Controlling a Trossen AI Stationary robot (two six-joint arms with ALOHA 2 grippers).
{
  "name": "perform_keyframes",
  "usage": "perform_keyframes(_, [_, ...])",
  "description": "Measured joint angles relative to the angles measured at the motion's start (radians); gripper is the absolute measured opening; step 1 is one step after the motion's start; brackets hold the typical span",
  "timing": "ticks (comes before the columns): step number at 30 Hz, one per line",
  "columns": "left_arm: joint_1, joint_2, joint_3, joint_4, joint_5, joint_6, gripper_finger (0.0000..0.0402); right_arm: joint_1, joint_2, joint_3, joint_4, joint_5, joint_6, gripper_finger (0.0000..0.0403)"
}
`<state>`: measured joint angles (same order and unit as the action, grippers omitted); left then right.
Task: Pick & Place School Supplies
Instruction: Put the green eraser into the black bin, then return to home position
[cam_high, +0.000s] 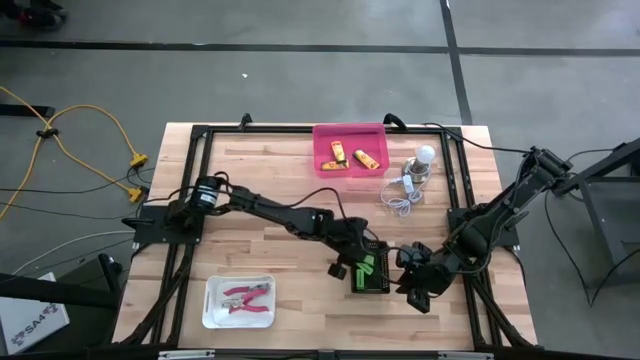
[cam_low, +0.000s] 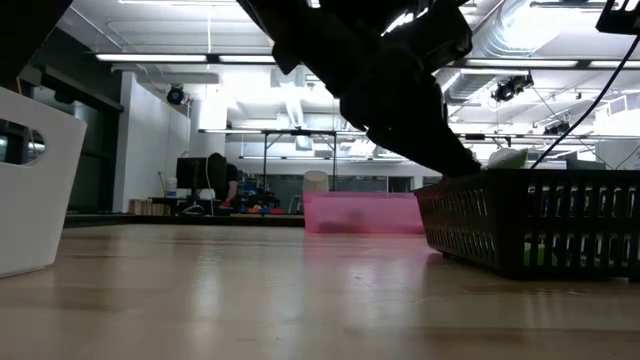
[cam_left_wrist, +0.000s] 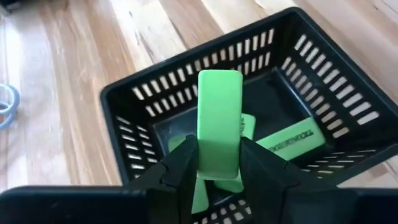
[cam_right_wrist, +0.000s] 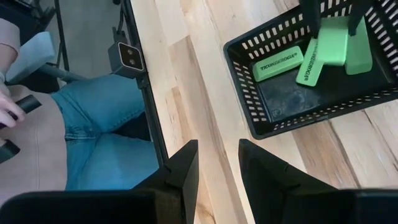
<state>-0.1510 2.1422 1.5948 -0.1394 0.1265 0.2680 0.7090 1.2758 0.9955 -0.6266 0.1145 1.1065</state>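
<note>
My left gripper (cam_high: 362, 268) is shut on a bright green block (cam_left_wrist: 219, 118) over the black slotted basket (cam_high: 371, 273). More green blocks (cam_left_wrist: 287, 139) lie on the basket floor. My right gripper (cam_right_wrist: 217, 168) is open and holds nothing; it hangs over bare wood just right of the basket, near the table's near edge. Yellow-orange oblong pieces (cam_high: 352, 155) lie in a pink tray (cam_high: 322, 165) at the far edge. Two pink-handled tools (cam_high: 247, 298) lie in a white tray (cam_high: 212, 310) at the near left. My left gripper pinches the green block between its two fingers (cam_left_wrist: 180, 165), one on each long side near the block's back end (cam_left_wrist: 217, 163). The fingers come from above, slanting in from the table's left. The block points forward out of the fingers, above the blocks on the basket floor.
A white bulb-like object with a coiled white cable (cam_high: 410, 180) sits right of the pink tray. A person in jeans (cam_right_wrist: 106, 130) is seated at the table's near edge. The low view shows the basket (cam_low: 540, 225), the pink tray (cam_low: 360, 212) and the white tray's wall (cam_low: 30, 190).
</note>
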Motion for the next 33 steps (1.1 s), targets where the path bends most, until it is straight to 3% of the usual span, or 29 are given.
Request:
perform_keyframes(23, [-0.004, -0.011, 0.000, 0.012, 0.000, 0.012, 0.0120, 0.000, 0.000, 0.000, 0.002, -0.001, -0.011, 0.0103])
perform_keyframes(33, [-0.003, -0.104, -0.001, -0.115, -0.053, -0.045, 0.0120, 0.000, 0.000, 0.000, -0.005, -0.001, -0.039, 0.0103])
